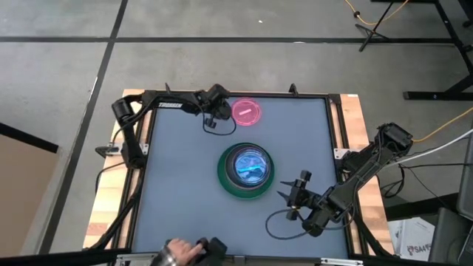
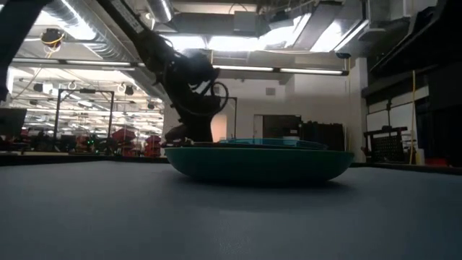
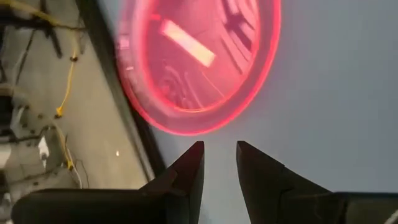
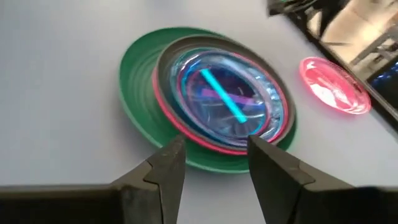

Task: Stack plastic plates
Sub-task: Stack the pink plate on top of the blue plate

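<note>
A large dark green plate lies flat at the table's middle, with a hot pink plate and translucent blue plates nested inside it. One small translucent pink plate lies alone near the far edge. My left gripper hovers just left of that pink plate, open with a narrow gap, touching nothing. My right gripper is open to the right of the green plate; the right wrist view shows its fingers short of the stack's rim.
A person's hand shows at the table's near edge, left of centre. Cables loop on the table beside each gripper. The grey table top lies bare left of the stack. Wooden table edges frame both sides.
</note>
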You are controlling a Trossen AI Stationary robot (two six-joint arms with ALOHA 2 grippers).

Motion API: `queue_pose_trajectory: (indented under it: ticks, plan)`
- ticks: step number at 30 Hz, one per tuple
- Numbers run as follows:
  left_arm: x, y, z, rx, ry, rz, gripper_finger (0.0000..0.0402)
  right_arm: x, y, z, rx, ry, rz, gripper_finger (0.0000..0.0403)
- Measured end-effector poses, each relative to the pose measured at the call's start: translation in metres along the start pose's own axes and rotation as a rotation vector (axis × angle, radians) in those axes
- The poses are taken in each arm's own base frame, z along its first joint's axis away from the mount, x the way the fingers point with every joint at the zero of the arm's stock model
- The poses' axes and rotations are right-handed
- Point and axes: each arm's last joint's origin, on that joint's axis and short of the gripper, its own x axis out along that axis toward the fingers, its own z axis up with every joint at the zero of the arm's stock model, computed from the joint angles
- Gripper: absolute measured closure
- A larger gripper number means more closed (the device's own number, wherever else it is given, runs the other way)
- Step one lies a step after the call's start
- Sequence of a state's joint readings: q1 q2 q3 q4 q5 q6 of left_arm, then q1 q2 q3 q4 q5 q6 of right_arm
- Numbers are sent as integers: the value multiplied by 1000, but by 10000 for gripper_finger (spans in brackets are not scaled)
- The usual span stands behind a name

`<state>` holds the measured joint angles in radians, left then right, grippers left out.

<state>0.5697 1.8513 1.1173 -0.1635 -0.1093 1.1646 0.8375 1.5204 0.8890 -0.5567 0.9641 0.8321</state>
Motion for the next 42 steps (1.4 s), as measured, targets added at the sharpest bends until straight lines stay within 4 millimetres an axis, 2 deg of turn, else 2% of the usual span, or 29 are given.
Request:
queue_pose_trajectory:
  ticks: [5,10,14,23,29,36,42]
  plan:
    - [22,-3,0,109,21,-54,314,0,-2,-1,31,-14,-30,238]
    - [33,1,4,153,15,-71,314,0,-2,-1,83,-16,-30,238]
    - [32,7,9,191,-11,-57,314,0,-2,-1,113,-15,-29,238]
    - [32,3,8,274,-8,-88,314,0,-3,0,108,-40,-53,238]
    - [33,5,11,320,-71,-72,314,0,-3,0,138,-42,-52,238]
    - [50,7,0,294,-84,-87,314,1,-2,1,156,-49,-49,238]
    - [53,6,-1,290,-84,-104,314,1,-2,1,183,-50,-48,238]
